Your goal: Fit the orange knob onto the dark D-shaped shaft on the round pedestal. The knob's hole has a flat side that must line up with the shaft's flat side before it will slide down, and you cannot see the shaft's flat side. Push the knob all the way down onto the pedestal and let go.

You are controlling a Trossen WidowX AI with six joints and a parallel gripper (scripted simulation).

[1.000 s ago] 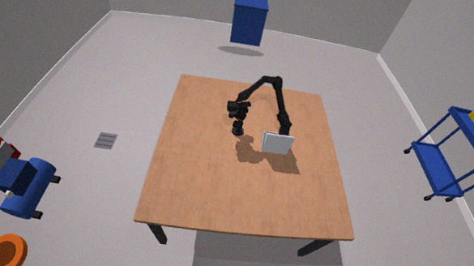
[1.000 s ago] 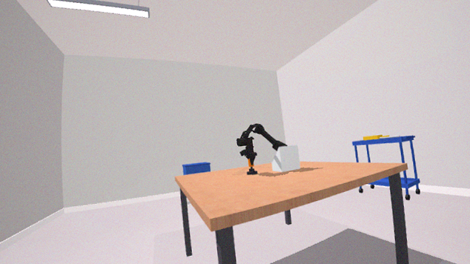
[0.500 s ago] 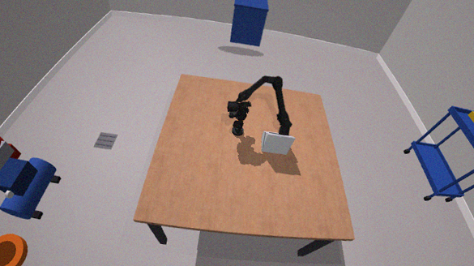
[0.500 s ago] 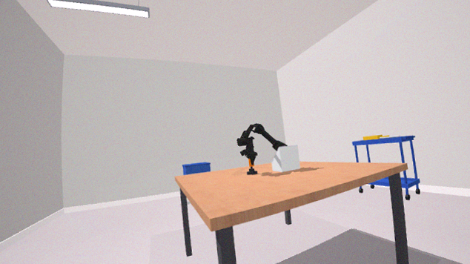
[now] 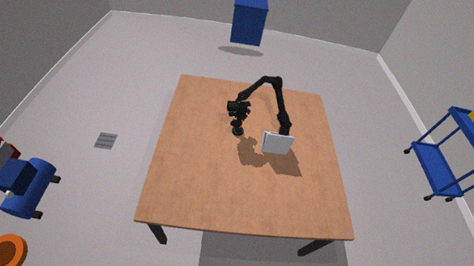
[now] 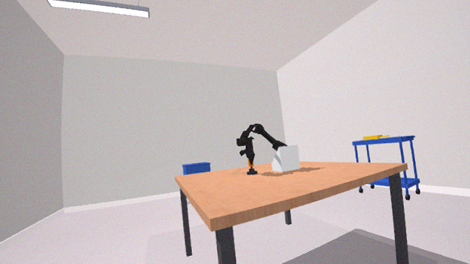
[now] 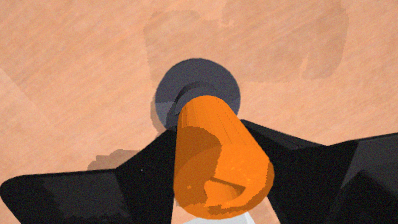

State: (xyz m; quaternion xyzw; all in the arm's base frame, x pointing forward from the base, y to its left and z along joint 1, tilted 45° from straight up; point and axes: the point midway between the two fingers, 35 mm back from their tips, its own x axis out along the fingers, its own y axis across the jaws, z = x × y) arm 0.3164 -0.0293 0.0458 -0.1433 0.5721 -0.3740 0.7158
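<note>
My gripper [image 5: 238, 123] [image 6: 250, 161] [image 7: 207, 129] points down and is shut on the orange knob [image 6: 250, 163] [image 7: 225, 150], with one black finger on each side of it. The knob is over the dark round pedestal [image 6: 251, 172] [image 7: 215, 72], which stands on the table. In the exterior view a short dark stretch shows between the knob's orange and the wide pedestal base, so the knob is not down on the base. The shaft's flat side and the knob's hole are hidden; whether the shaft's tip is inside the hole cannot be told.
A white box [image 5: 277, 143] [image 6: 289, 158] stands on the wooden table [image 5: 245, 199] [image 6: 295, 187], to the right of the pedestal and by the arm's base. The arm arches over from there. A blue cart [image 5: 438, 167] [image 6: 383, 140] stands off the table to the right.
</note>
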